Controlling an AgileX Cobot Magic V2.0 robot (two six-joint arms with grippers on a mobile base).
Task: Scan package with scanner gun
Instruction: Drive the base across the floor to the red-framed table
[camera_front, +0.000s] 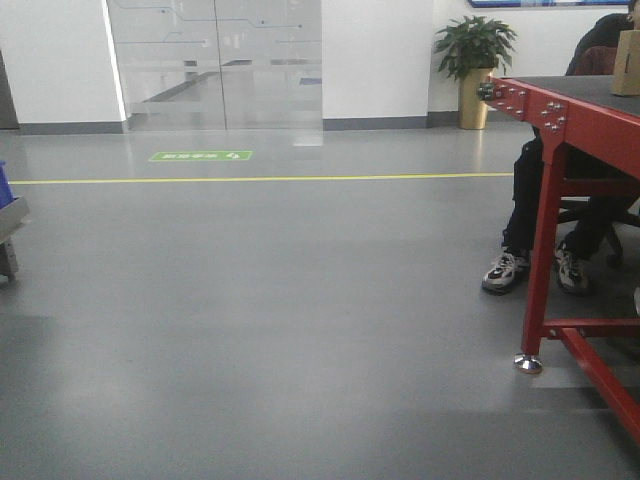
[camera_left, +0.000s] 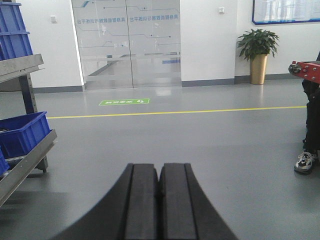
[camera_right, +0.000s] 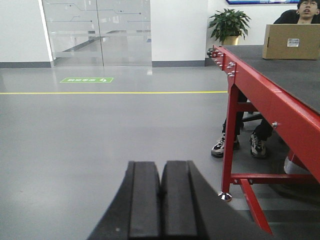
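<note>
The package (camera_right: 291, 41), a plain brown cardboard box with a small white label on its side, stands at the far end of the red-framed table (camera_right: 260, 95); its edge also shows in the front view as the package (camera_front: 627, 62). The scanner gun is out of view. My left gripper (camera_left: 160, 170) is shut with nothing between its black fingers, pointing across the open floor. My right gripper (camera_right: 161, 167) is likewise shut and empty, left of the table's near leg and well short of the package.
A seated person (camera_right: 305, 10) is behind the table, their shoes (camera_front: 505, 272) beneath it. A metal shelf with blue bins (camera_left: 22, 132) stands at the left. A potted plant (camera_front: 474, 60) and glass doors (camera_front: 215, 60) line the far wall. A yellow line (camera_front: 260, 179) crosses the grey floor.
</note>
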